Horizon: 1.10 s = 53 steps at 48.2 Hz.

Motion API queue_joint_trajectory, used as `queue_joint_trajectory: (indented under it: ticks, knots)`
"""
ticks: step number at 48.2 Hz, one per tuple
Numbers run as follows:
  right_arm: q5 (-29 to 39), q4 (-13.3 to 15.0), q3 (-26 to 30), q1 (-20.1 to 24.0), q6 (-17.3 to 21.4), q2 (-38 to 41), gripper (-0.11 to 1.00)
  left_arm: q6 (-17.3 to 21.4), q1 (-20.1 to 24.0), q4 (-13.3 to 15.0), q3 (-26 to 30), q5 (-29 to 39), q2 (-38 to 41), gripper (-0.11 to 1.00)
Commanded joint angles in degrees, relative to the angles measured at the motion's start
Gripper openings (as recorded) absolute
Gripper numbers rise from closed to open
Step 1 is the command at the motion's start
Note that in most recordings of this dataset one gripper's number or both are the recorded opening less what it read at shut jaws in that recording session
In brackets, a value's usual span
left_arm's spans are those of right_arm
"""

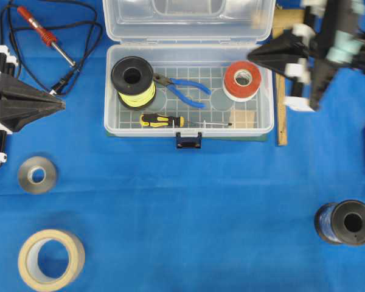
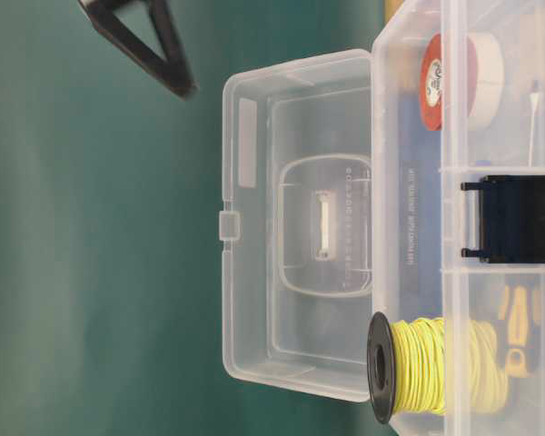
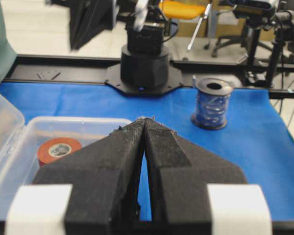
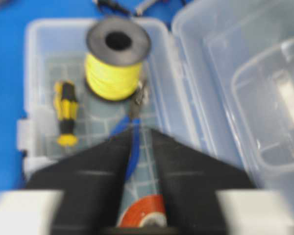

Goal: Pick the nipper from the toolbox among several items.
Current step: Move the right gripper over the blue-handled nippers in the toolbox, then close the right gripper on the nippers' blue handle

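The nipper (image 1: pixel 181 89), with blue handles and dark pointed jaws, lies in the middle of the open clear toolbox (image 1: pixel 264 125), between a yellow wire spool (image 1: pixel 134 82) and a red tape roll (image 1: pixel 242 80). A yellow-and-black screwdriver (image 1: pixel 163 120) lies along the box's front wall. My right gripper (image 1: pixel 255 56) hovers, blurred, over the box's right end, above the red tape. In the right wrist view its jaws (image 4: pixel 140 131) stand narrowly apart and empty, and the nipper (image 4: pixel 133 147) shows between them, further off. My left gripper (image 1: pixel 61 104) is shut and empty, left of the box.
A red-handled soldering iron (image 1: pixel 45 33) with a black cord lies at the back left. A metal tape roll (image 1: pixel 38 174) and a masking tape roll (image 1: pixel 51 258) sit front left. A blue wire spool (image 1: pixel 347 222) stands front right. A wooden strip (image 1: pixel 281 109) lies beside the box's right wall.
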State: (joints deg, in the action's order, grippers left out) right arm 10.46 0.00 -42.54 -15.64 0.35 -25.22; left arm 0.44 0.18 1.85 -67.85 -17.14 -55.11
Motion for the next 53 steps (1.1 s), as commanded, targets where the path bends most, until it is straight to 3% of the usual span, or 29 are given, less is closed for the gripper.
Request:
queue_joint_trajectory:
  ticks: [1,7,10,17,28,42,48,53]
  knots:
    - [1.5,0.1,4.5,-0.7,-0.2,4.5,0.37,-0.1,-0.1,0.2,0.7,-0.6,0.5,0.0]
    - [5.4,0.5,10.0,-1.0,-0.3,12.5,0.73,-0.2,0.0,0.2,0.7,-0.7,0.5,0.0]
    - [6.7,1.0,12.3,-1.1,-0.4,16.0,0.79,-0.3,-0.1,0.2,0.7,-0.7,0.5,0.0]
    - [7.9,1.2,16.1,-1.2,-0.4,24.1,0.69,-0.5,-0.1,0.3,0.6,-0.5,0.6,0.0]
    - [7.4,1.2,19.0,-1.3,-0.2,33.8,0.68,-0.5,0.0,0.2,0.4,-0.4,1.0,0.0]
    - [6.1,1.2,20.2,-1.9,0.0,39.2,0.64,-0.6,-0.1,0.3,0.1,-0.2,1.1,0.0]
    - [5.5,1.2,20.3,-2.6,-0.1,41.0,0.5,-0.7,-0.1,0.4,-0.1,-0.2,1.1,0.0]
    - [5.5,1.2,20.3,-2.5,-0.4,42.1,0.25,-0.8,-0.1,0.4,-0.1,-0.2,1.1,0.0]
